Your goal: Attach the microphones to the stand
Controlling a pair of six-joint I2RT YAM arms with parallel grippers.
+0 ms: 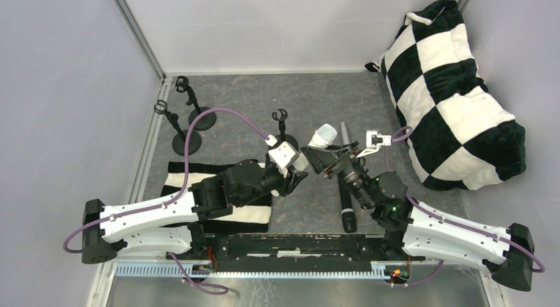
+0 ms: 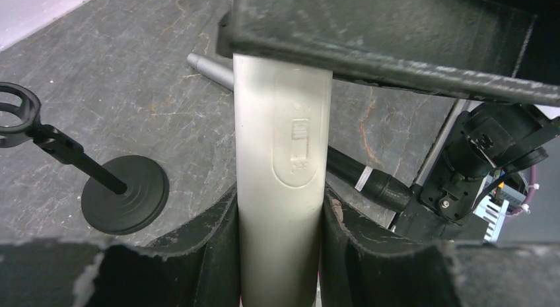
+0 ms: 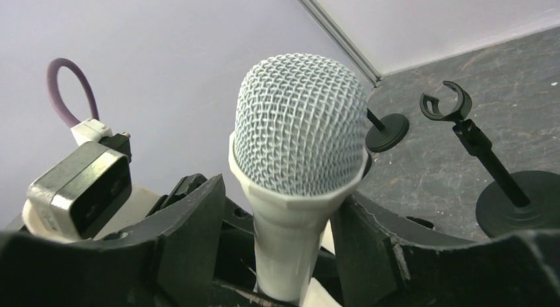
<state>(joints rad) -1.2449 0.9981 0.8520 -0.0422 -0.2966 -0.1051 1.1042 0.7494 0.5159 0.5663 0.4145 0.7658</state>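
Left gripper (image 2: pixel 280 211) clamps the white microphone (image 2: pixel 280 122) while the right gripper (image 3: pixel 277 201) sits open around its neck; all three stands (image 1: pixel 280 122) are empty.

Smooth matt white microphone (image 2: pixel 280 208)

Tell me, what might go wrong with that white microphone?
The right gripper sits loose around the white microphone, so only the left gripper pinches its smooth body; it might slip or tilt. The nearest stand has a small clip on a thin stem; pushing off-centre could topple it.
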